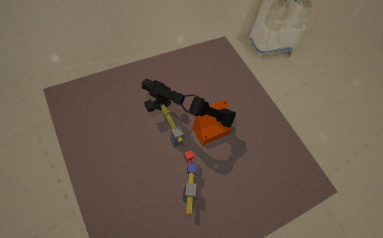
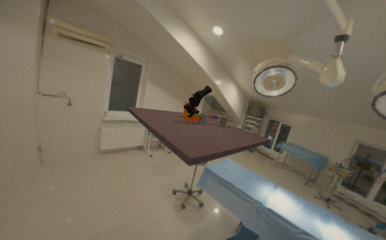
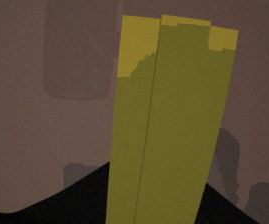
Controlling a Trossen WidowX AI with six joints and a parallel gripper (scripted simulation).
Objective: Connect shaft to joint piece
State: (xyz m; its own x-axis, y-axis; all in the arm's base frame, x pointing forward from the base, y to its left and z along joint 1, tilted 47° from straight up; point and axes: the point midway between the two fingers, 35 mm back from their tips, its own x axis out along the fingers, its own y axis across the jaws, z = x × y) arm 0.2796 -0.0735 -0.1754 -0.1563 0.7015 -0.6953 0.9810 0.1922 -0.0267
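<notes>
While the black arm reaches out from its orange base, the gripper is clamped on the far end of the second shaft, the yellow one that runs through the upper grey block. From the wrist camera you mostly just get that yellow shaft filling the middle, running away over the mauve table top, with the dark gripper body low in the shot.

The near tip of that shaft pokes a little way out of its block and stops short of the red joint piece, so there's a visible gap between them. The red piece sits on a small blue part at the end of the fixed shaft, which passes through the lower grey block.

From across the room, the whole setup is a tiny cluster on the table, too small to make out details.
</notes>
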